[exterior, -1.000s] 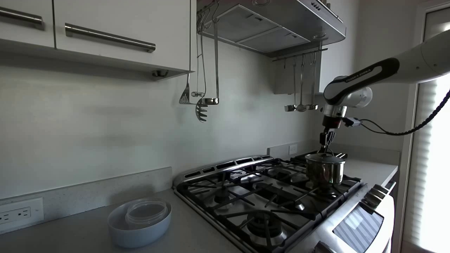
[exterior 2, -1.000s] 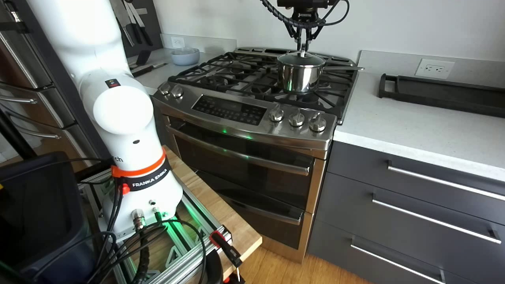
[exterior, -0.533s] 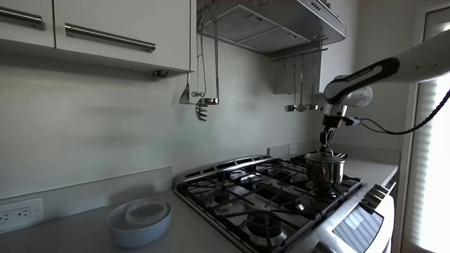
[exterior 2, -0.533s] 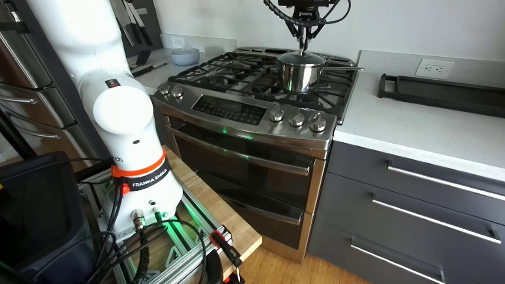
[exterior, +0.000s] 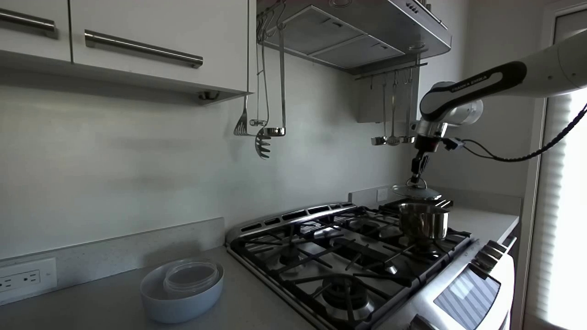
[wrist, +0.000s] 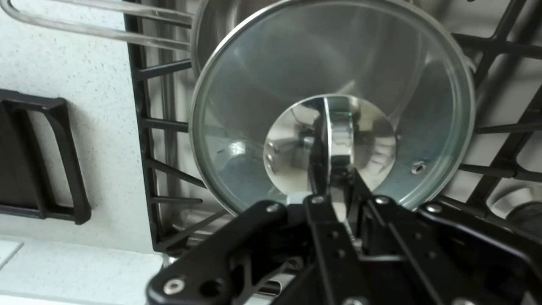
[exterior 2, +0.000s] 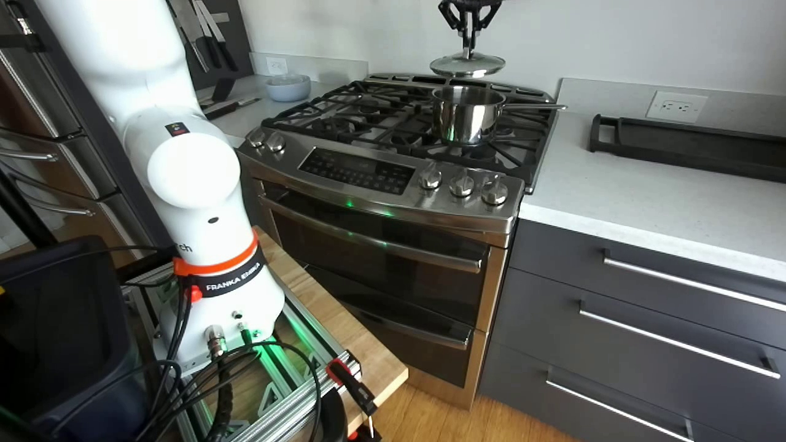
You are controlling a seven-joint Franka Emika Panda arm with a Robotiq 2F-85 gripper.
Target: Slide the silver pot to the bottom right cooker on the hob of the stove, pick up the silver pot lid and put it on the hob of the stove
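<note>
The silver pot (exterior 2: 462, 123) rests uncovered on the front right burner of the hob (exterior: 321, 275), its handle pointing over the counter. Above it hangs the silver pot lid (exterior 2: 451, 64), clear glass with a metal rim and an upright metal loop handle. My gripper (wrist: 336, 173) is shut on that loop in the wrist view. In an exterior view the lid (exterior: 408, 192) leans slightly, with air between it and the pot (exterior: 423, 224). The bottom right cooker is mostly hidden under the pot; some grate bars (exterior 2: 503, 159) show around it.
A pale bowl (exterior: 181, 307) holding a clear container stands on the counter left of the hob. Right of the hob lies a black tray (exterior 2: 694, 144). The range hood (exterior: 348, 41) and hanging utensils (exterior: 283, 82) are overhead near the wall.
My gripper closed on the lid's loop handle and has since risen, lifting the lid off the pot. The pot has stayed where it was.
</note>
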